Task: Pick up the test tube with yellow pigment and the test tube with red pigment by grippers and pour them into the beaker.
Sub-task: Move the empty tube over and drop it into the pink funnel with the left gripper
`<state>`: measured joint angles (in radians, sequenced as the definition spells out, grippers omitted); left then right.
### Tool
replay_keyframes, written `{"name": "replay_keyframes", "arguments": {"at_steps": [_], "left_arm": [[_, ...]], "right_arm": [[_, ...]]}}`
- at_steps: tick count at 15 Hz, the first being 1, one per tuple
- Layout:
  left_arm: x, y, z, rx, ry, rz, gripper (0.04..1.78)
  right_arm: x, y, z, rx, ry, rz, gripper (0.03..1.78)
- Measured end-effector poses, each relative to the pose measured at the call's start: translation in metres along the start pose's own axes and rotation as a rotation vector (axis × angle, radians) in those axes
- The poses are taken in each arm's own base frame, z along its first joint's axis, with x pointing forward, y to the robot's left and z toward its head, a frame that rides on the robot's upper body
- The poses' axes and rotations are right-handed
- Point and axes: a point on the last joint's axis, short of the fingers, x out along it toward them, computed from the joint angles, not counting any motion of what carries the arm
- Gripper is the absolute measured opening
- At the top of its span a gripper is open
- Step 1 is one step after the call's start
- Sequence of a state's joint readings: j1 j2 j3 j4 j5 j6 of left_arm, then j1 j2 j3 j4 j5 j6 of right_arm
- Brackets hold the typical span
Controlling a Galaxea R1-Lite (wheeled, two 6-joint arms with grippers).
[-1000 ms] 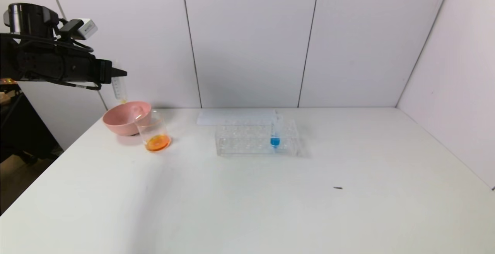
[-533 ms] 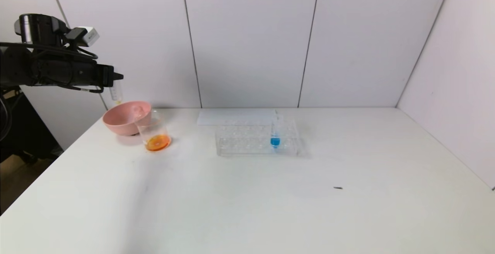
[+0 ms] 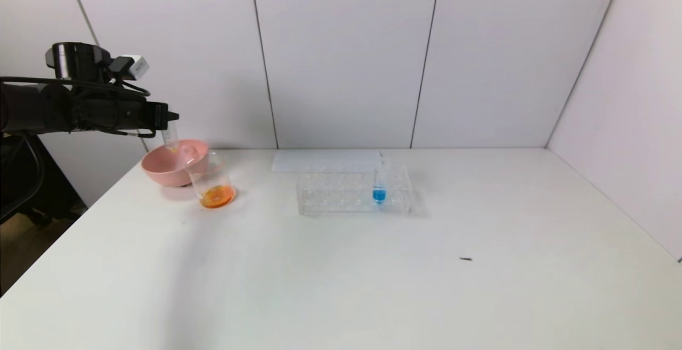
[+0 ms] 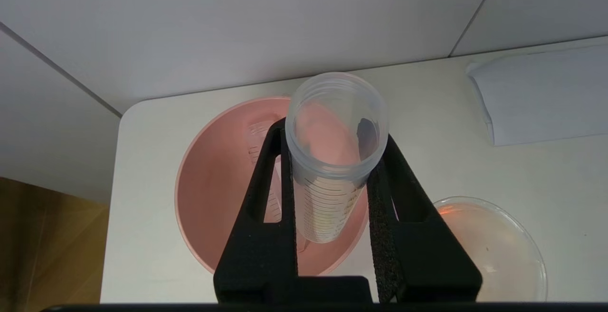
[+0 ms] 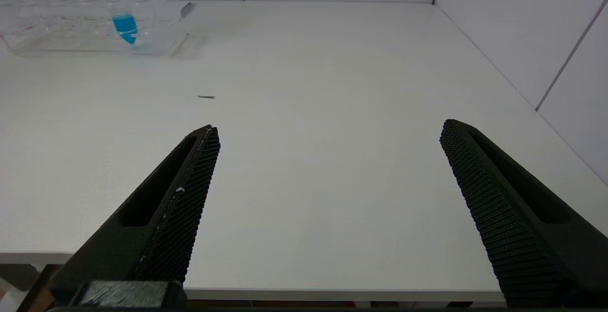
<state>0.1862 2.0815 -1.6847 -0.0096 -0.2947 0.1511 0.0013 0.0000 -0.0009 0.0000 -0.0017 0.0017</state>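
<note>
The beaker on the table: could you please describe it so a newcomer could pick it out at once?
Start at the white table's far left corner, where a pink bowl stands. The beaker is the small clear cup just off the bowl's front right side. Unlike the clear tube rack at mid-table with its blue tube, it holds a shallow orange pool.

Left hand point(image 4: 332, 160) slants downward, fingers clamped; right hand point(image 5: 327, 131) points almost level, fingers spread.

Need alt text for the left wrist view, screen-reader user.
The left pincer, black with two long fingers, grips an upright, seemingly emptied clear graduated test tube over the round pink bowl, where another clear tube lies. The clear thin-walled beaker with an orange tint stands beside the bowl on the white table.
</note>
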Motion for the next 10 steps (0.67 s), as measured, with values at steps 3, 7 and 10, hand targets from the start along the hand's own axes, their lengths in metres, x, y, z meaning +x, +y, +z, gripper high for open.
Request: {"name": "replay_keyframes", "arguments": {"at_steps": [3, 7, 10], "left_arm": [[0.01, 0.002, -0.009, -0.024, 0.023, -0.002, 0.44], [0.024, 0.006, -0.013, -0.028, 0.026, -0.004, 0.44], [0.035, 0.008, -0.017, -0.03, 0.029, -0.005, 0.44]], "right_arm": [[0.0, 0.0, 0.0, 0.0, 0.0, 0.0, 1.7], [0.0, 0.0, 0.0, 0.0, 0.0, 0.0, 1.7], [0.0, 0.0, 0.0, 0.0, 0.0, 0.0, 1.7]]}}
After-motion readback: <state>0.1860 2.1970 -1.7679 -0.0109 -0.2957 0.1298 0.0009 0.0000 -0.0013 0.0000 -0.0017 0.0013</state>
